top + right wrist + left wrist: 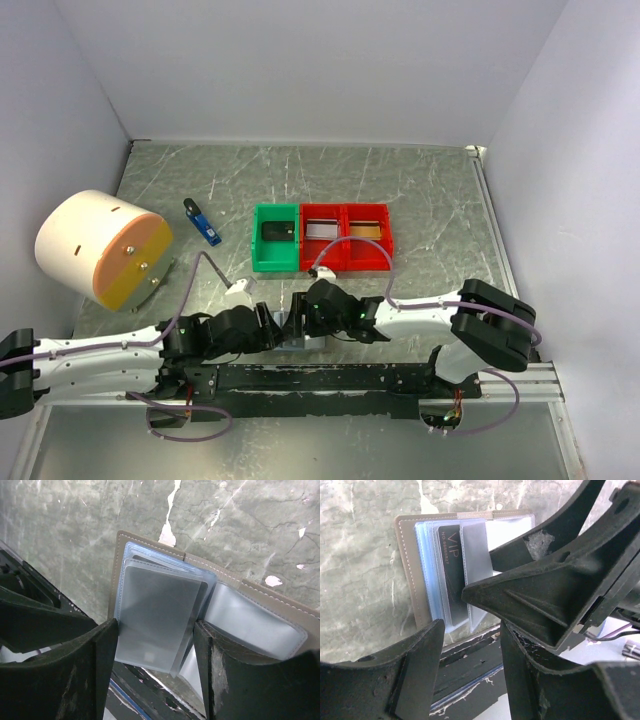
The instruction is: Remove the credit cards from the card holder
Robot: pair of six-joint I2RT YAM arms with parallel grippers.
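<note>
Looking down at the near edge of the bench (430, 200), about midway along it, I found the card holder (406, 565) lying open and flat, with both arms meeting over it; the left gripper (471, 630) hung at the holder's near edge with its fingers released, spread apart and clasping nothing; the right gripper (156, 627) reached in from the other side, its two fingers standing either side of the stack of clear sleeves (155, 605); one finger touched the stack's edge and the other sat just beside it, and I could not tell whether they were actually pinching it; a black VIP card (449, 565) showed inside one sleeve, on the holder's left panel; farther back, near the bench's middle, a green tray (276, 262) and two red trays (322, 262) (367, 262) sat touching in a row, each with a card-like thing in it; a blue-and-black gadget (203, 222) lay left of them; a white-and-orange cylinder (100, 248) sat against the left edge.
</note>
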